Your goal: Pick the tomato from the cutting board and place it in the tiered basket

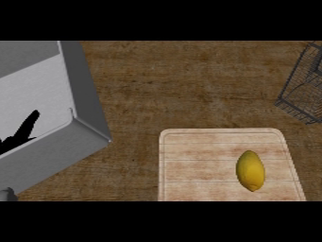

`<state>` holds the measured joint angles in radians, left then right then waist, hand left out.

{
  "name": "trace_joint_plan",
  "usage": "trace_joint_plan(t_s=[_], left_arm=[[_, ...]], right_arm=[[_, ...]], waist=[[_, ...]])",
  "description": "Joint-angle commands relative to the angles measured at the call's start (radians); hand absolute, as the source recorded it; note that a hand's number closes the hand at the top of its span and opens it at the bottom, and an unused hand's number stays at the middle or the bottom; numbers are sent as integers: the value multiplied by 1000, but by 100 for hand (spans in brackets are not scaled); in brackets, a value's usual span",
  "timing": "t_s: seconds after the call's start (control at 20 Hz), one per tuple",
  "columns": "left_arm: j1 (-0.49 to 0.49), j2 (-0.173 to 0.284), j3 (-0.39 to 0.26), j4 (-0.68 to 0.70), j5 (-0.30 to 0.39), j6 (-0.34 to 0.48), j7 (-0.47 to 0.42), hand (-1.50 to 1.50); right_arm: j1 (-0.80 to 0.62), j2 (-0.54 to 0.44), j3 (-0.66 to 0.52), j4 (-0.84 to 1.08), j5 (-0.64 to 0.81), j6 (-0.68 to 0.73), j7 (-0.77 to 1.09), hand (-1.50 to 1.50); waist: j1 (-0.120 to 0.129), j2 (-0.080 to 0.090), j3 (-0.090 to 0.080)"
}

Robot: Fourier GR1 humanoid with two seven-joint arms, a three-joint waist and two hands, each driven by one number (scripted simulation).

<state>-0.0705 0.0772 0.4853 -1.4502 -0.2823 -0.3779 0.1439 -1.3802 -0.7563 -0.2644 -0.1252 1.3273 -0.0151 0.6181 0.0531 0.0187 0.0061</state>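
Note:
A yellow, oval fruit (pixel 250 170) lies on the right half of the pale wooden cutting board (pixel 198 165), near the counter's front; it looks like a lemon rather than a red tomato. The dark wire tiered basket (pixel 312 85) stands at the far right, partly cut off by the view's edge. My left hand (pixel 8 138) shows at the lower left inside the sink, open with its fingers pointing up and far from the fruit. Nothing is in it. My right hand is out of view.
A grey steel sink (pixel 87 127) fills the left side, its raised rim running diagonally. Brown wooden counter (pixel 191 85) stretches between sink, board and basket.

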Motion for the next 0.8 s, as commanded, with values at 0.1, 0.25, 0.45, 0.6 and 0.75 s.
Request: trace_joint_plan(t_s=[0.1,0.25,0.45,0.6,0.75], left_arm=[[-7,-17,11,32,22,6,20,0],[51,-37,-5,-12,7,-5,14,0],[29,3,37,3,29,-18,36,0],[46,-40,25,-21,18,4,49,0],[53,-10,57,16,22,-3,29,0]], right_arm=[[-37,-33,-46,-110,-45,-151,-1,-150],[-49,-44,-77,-137,-68,-200,83,-150],[-67,-61,-158,-171,-142,-236,181,-150],[-37,-116,-239,-206,-230,-233,143,-150],[-4,-126,-319,-279,-333,-269,49,-150]], waist=[[-13,-3,-5],[-17,-11,-5],[-40,-19,-6],[-69,-31,-5],[-88,-35,-5]])
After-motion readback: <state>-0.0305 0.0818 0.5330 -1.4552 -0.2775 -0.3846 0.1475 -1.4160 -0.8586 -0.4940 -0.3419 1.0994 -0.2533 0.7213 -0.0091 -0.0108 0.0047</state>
